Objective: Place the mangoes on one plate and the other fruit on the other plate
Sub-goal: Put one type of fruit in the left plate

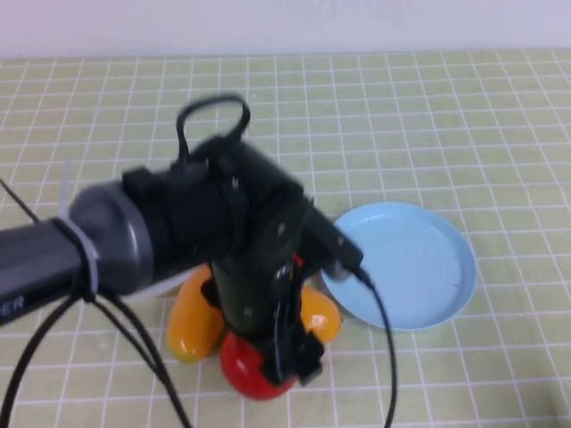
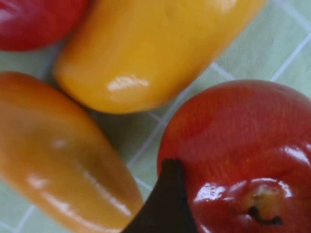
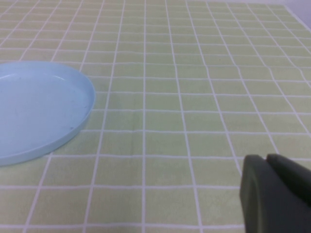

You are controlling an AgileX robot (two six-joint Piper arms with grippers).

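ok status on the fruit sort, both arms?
Left gripper low over the fruit cluster, one apple under it. Right gripper parked, shut. Mangoes on the table; blue plate empty. Left arm hides the white plate.

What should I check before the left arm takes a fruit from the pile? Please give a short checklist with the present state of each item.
1. Left end effector is above the fruit pile: ok, it hangs low over the front apple.
2. Left fingers open around a fruit: cannot tell; only one dark fingertip shows beside the apple.
3. Nothing is gripped yet: cannot tell.
4. Blue plate is free for the mangoes: ok, nothing lies in it.
5. White plate is reachable: cannot tell, the left arm hides it.
6. Right end effector is out of the way: ok, shut and low over the cloth, apart from the blue plate.
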